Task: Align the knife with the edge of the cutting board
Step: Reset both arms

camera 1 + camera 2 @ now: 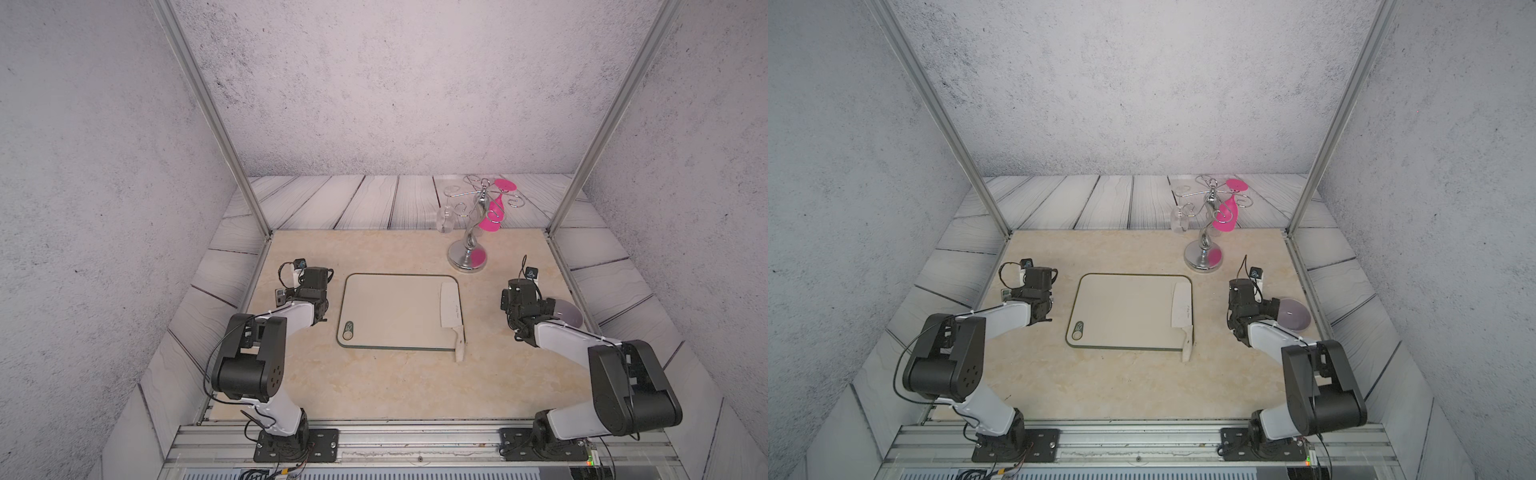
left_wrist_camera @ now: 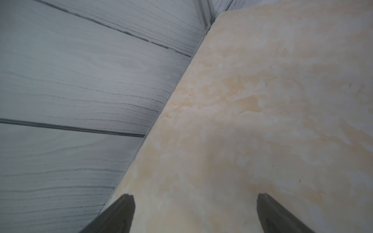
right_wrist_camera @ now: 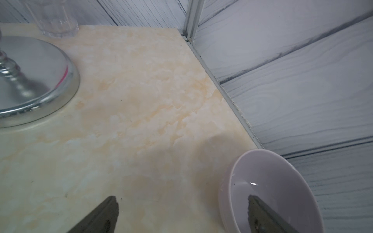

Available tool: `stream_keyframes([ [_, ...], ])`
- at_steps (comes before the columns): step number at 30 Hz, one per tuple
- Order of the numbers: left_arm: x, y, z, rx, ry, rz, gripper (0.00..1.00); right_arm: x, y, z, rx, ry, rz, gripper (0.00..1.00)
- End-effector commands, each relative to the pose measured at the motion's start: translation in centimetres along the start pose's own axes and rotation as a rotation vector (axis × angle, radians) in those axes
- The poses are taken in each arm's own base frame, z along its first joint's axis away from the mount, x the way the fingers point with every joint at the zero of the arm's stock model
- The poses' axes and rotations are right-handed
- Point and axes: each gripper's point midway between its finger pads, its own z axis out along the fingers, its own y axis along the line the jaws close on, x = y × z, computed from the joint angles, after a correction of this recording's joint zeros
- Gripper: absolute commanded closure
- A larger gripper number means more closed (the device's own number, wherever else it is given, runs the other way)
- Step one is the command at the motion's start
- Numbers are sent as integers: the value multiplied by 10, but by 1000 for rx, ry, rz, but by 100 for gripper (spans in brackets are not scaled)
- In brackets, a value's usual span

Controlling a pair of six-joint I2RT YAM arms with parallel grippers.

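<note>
The beige cutting board (image 1: 390, 309) (image 1: 1121, 309) lies flat mid-table, its handle hole at the near left corner. The white knife (image 1: 451, 305) (image 1: 1182, 308) rests along the board's right short edge, roughly parallel to it. Its blade is on the board and its handle (image 1: 459, 344) sticks out past the near edge. My left gripper (image 2: 194, 196) is open over bare tabletop left of the board, holding nothing. My right gripper (image 3: 182, 196) is open right of the board, with one finger (image 3: 260, 213) over a bowl. Neither gripper touches the knife or board.
A pale lilac bowl (image 1: 567, 313) (image 3: 272, 191) sits beside my right wrist near the right wall. A chrome glass stand (image 1: 467, 257) (image 3: 30, 84) rises behind the board, with a pink glass (image 1: 492, 216) and a clear glass (image 1: 446, 220) hanging. Sloped panels border the table.
</note>
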Motion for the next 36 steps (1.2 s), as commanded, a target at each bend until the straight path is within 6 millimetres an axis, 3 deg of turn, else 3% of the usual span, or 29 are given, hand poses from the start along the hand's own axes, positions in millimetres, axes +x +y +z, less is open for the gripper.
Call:
stream_keyframes([
  [1,-28,-1,-9,64,-143,-55,0,-22,7,0,-72,-107,16,1],
  [6,-24,-8,-17,188,-191,-70,0,-23,-3,10,-96,-149,75,1],
  [9,-23,-6,-16,230,-195,-101,0,-18,5,16,-149,-176,70,1],
  [11,-21,-5,-18,255,-214,-118,0,-15,12,15,-191,-126,35,1],
  [16,-19,-5,-18,274,-213,-124,0,-11,23,12,-263,-204,28,1],
  [21,-18,-10,-25,329,-264,-127,0,-7,24,12,-269,-177,19,1],
  [24,-13,-24,-31,405,-341,-92,0,-5,24,12,-267,-176,13,1],
  [26,-5,-26,-28,407,-288,-76,0,-6,24,12,-268,-176,15,1],
  [36,-10,-24,-28,411,-293,-86,0,-6,24,12,-268,-176,14,1],
])
